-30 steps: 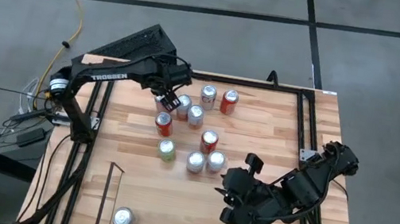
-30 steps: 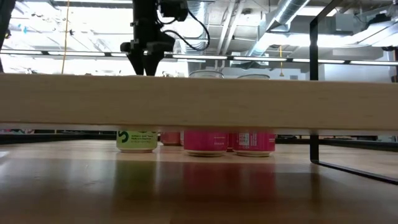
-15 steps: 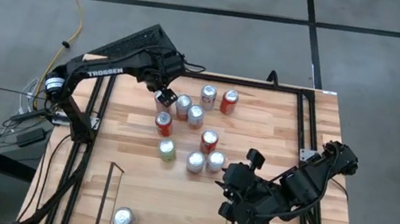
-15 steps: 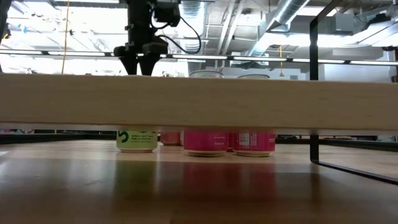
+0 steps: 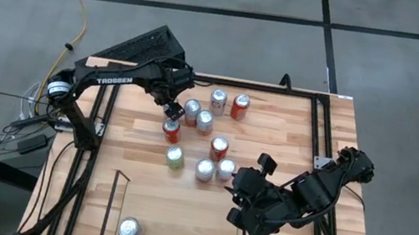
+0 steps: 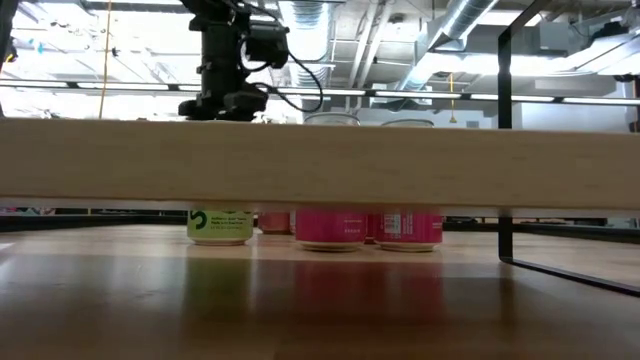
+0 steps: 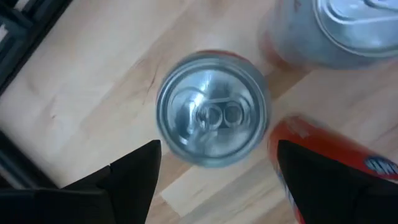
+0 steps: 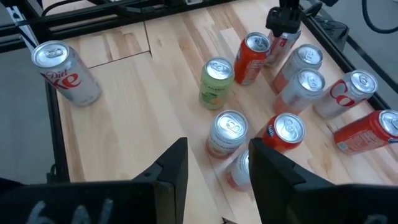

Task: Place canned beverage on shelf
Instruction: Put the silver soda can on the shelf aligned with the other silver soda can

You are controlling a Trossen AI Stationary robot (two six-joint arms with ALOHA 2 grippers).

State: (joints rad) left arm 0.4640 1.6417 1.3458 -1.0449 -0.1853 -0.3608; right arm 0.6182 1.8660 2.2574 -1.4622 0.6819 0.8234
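Now: left gripper (image 5: 171,110), lowering over a silver can, jaws spread, grasping nothing. Right gripper (image 5: 239,207) waits, part-open, empty. One Diet Coke can (image 5: 129,228) on shelf (image 5: 113,203); next pick pending.

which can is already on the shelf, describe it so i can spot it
Start at the shelf, the low black-railed bay at the table's near edge, on the left arm's side. Its only can is a silver Diet Coke can standing upright in the corner. Every other can clusters mid-table, outside the rails.
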